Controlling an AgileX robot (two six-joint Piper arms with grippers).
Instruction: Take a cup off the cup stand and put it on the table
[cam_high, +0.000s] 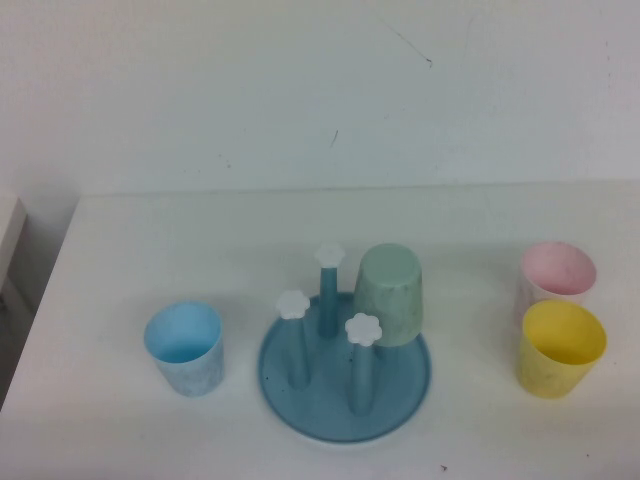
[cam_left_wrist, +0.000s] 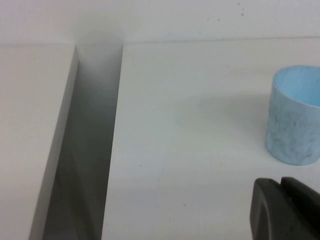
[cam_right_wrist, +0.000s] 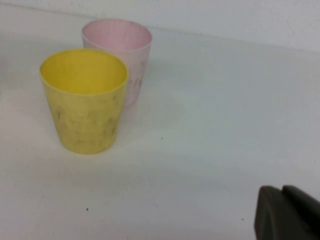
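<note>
The sage-green cup (cam_high: 391, 296) hangs upside down on the back right peg of the blue cup stand (cam_high: 344, 372), which sits on the white table (cam_high: 200, 240) near its front middle. Three other pegs with white flower caps stand bare. No gripper shows in the high view. My left gripper (cam_left_wrist: 281, 187) is shut and empty, over the table near the light blue cup (cam_left_wrist: 295, 116). My right gripper (cam_right_wrist: 281, 194) is shut and empty, over the table some way from the yellow cup (cam_right_wrist: 85, 99).
The light blue cup (cam_high: 185, 347) stands left of the stand. A yellow cup (cam_high: 560, 347) and a pink cup (cam_high: 556, 274) stand at the right. The table's left edge (cam_left_wrist: 117, 125) drops into a gap beside another white surface.
</note>
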